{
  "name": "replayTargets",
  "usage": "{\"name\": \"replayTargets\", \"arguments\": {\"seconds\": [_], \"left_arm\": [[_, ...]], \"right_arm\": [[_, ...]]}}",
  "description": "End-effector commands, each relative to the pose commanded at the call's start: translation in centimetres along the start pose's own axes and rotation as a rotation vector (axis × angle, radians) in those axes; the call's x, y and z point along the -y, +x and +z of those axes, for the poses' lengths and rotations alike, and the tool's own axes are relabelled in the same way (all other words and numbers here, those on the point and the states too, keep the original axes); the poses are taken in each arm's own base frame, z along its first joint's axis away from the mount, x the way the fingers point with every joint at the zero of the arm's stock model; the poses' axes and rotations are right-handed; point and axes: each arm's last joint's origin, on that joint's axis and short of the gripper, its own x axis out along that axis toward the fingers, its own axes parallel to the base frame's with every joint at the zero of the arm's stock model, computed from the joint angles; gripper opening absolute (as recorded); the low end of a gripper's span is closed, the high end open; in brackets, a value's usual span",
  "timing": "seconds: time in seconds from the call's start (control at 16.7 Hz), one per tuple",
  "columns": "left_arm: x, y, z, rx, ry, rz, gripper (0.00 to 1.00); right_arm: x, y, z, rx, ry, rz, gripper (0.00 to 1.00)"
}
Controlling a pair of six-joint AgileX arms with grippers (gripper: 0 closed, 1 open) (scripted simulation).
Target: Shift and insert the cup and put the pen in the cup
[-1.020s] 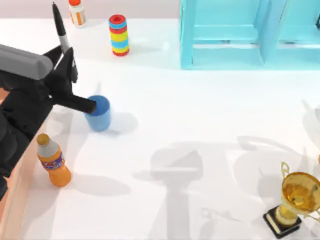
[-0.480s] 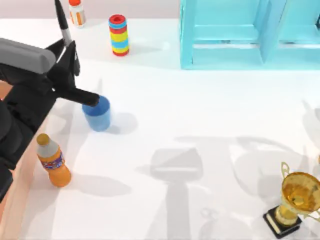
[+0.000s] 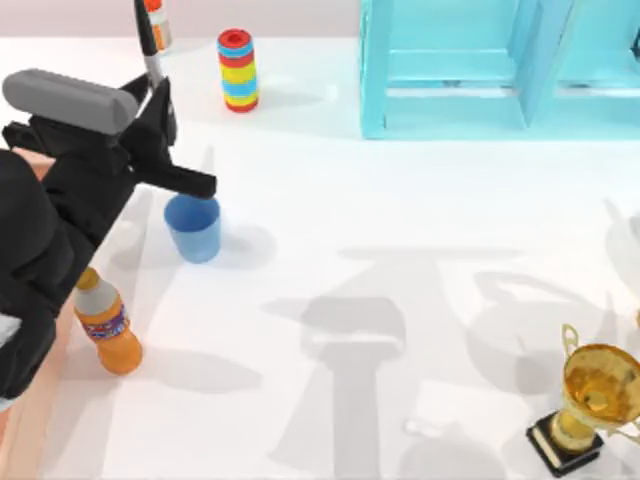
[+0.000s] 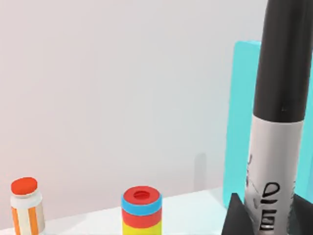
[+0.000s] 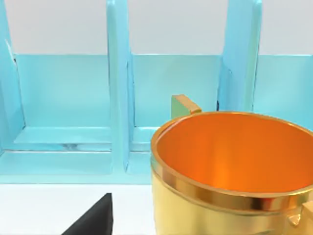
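Observation:
The blue cup (image 3: 193, 228) stands upright and open on the white table at the left. My left gripper (image 3: 170, 145) hovers just behind and above it, shut on the pen (image 3: 148, 40), which points up from the jaws. Up close in the left wrist view, the pen (image 4: 276, 122) is black on top with a grey lettered band, clamped in my left gripper (image 4: 269, 223) between dark fingertips (image 4: 234, 218). My right gripper (image 5: 93, 220) is close to the gold trophy (image 5: 230, 171).
An orange bottle (image 3: 110, 325) stands near the left front edge. A striped ring stack (image 3: 238, 70) and a small white-orange bottle (image 3: 157, 28) sit at the back left. A turquoise shelf (image 3: 500, 70) fills the back right. The gold trophy (image 3: 590, 400) is at the front right.
My left arm has risen and moved right and toward the back with the pen. Its gripper body now hides less of the cup's rim in the top view. The cup has stayed put.

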Motion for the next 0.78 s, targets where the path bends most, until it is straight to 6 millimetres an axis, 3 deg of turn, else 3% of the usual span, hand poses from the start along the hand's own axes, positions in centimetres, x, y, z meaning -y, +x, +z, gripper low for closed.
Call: {"name": "replayTargets", "arguments": {"seconds": [0.12,0.78], "left_arm": [[0.0,0.0,0.0,0.0,0.0,0.0,0.0],[0.0,0.0,0.0,0.0,0.0,0.0,0.83]], "right_arm": [[0.0,0.0,0.0,0.0,0.0,0.0,1.0],[0.0,0.0,0.0,0.0,0.0,0.0,1.0]]}}
